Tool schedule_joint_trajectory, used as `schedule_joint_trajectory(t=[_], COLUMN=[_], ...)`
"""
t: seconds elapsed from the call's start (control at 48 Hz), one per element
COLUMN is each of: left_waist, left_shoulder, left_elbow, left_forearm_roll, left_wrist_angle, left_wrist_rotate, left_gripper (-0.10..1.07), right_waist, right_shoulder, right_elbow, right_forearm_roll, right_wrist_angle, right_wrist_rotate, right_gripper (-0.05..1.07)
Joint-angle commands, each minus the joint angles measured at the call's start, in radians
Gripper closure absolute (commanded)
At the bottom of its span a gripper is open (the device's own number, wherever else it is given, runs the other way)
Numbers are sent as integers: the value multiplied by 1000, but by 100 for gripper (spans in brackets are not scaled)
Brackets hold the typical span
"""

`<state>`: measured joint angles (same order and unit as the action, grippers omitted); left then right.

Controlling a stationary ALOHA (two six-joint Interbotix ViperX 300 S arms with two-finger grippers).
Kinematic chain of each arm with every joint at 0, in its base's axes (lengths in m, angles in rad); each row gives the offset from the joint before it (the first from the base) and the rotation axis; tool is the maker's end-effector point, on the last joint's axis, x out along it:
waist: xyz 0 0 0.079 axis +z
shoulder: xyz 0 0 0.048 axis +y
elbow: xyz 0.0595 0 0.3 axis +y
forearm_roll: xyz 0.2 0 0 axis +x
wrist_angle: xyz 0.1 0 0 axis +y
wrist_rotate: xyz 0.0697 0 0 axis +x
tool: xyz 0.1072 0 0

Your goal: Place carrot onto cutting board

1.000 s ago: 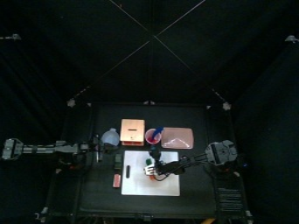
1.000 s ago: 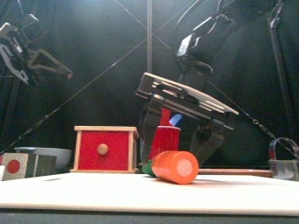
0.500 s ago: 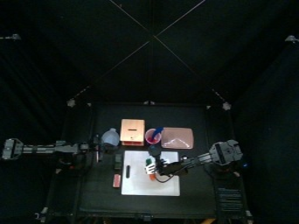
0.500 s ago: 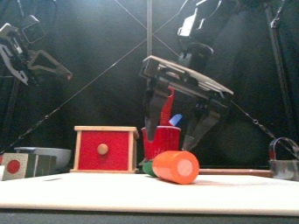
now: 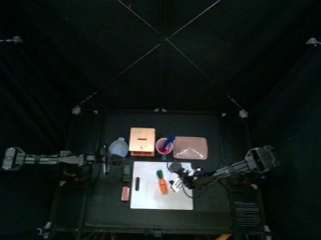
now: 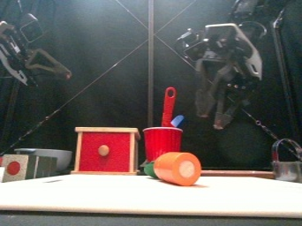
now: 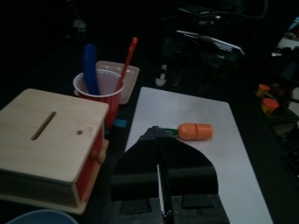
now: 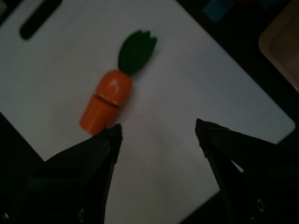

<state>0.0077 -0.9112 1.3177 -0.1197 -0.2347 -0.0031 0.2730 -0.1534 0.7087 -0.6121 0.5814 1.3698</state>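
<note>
From high above, the carrot lies on the white cutting board, lengthwise, alone near the middle. The right gripper hangs over the board's right edge, just beside the carrot — not touching. The left arm rests at the worktop's left edge. Behind the board — a tan box, a red cup, a pinkish square.

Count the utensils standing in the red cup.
2: a red utensil upright and a blue utensil beside it, both in the red cup behind the cutting board. More may be hidden inside.
</note>
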Motion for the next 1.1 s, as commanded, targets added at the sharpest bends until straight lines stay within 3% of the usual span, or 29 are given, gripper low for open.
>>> schedule_joint_trajectory(t=[0.0, 0.125, 0.312, 0.479, 0.75, 1.083], left_waist=[-17, -17, -17, -11, 46, 48], left_shoulder=[5, 5, 5, 5, 6, 8], left_elbow=[-12, -17, -31, -31, -106, -98], left_forearm_roll=[5, 3, 14, 20, 64, 46], left_wrist_angle=[-9, -9, -9, -18, 8, 9], left_wrist_rotate=[2, 0, 6, 8, 12, 12], left_gripper=[99, 99, 99, 99, 99, 99], right_waist=[0, 0, -5, -5, -31, -41], right_shoulder=[-77, -126, -192, -235, -295, -322], right_elbow=[51, 87, 101, 124, 181, 198], right_forearm_roll=[-63, -167, -267, -288, -285, -290], right_wrist_angle=[-92, -183, -189, -189, -195, -199], right_wrist_rotate=[-2, -2, -2, -2, -9, -11], right_gripper=[6, 6, 6, 6, 6, 6])
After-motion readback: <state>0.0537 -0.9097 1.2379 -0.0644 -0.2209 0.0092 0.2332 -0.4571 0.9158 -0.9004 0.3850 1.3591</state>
